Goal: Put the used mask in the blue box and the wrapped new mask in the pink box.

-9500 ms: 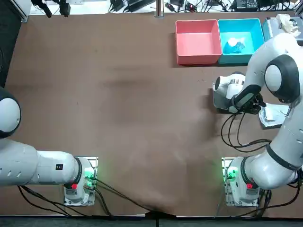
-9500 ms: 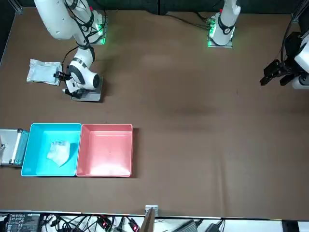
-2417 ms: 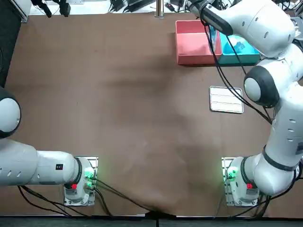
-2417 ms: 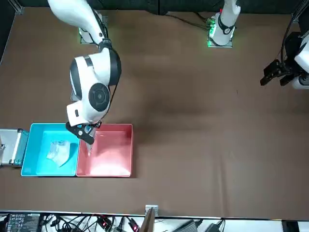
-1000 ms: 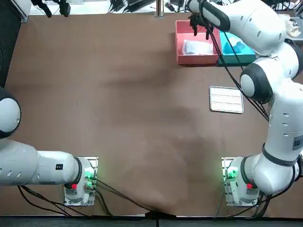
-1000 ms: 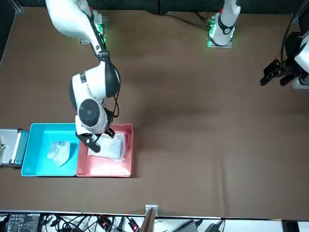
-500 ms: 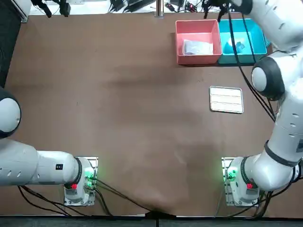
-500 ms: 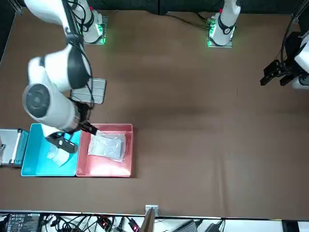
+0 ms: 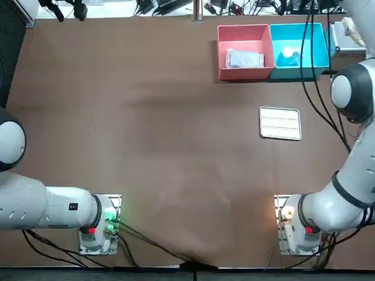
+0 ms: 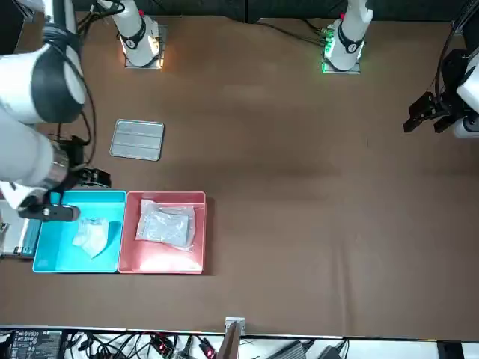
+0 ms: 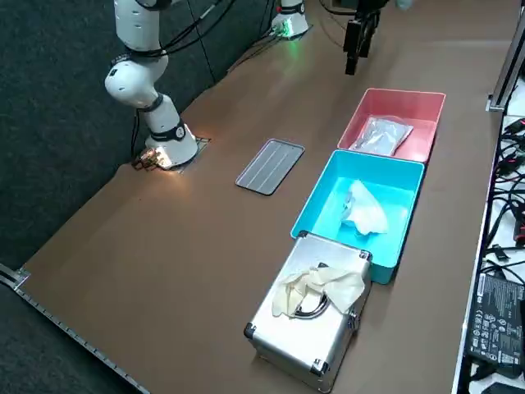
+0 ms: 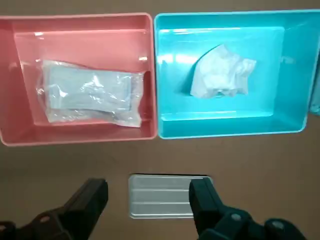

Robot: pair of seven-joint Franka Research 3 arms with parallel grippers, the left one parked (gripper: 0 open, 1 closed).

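The wrapped new mask (image 12: 90, 97) lies in the pink box (image 12: 75, 136), also seen as the wrapped mask (image 9: 244, 58) in the pink box (image 9: 221, 73). The crumpled white used mask (image 12: 220, 75) lies in the blue box (image 12: 230, 127) beside it; from the side, the used mask (image 11: 363, 207) is in the blue box (image 11: 324, 205). My right gripper (image 12: 147, 200) hangs high above the table, open and empty, back from both boxes and over the grey plate. From the side the gripper (image 11: 354, 49) shows near the top edge.
A grey ribbed plate (image 9: 280, 123) lies on the brown table on the robot's side of the boxes. A silver metal case (image 11: 312, 328) with pale gloves (image 11: 316, 287) on its lid stands against the blue box's outer side.
The wrapped mask was let go into the pink box. Since then my right arm has lifted and swung back from the boxes toward the blue box's side, gripper empty.
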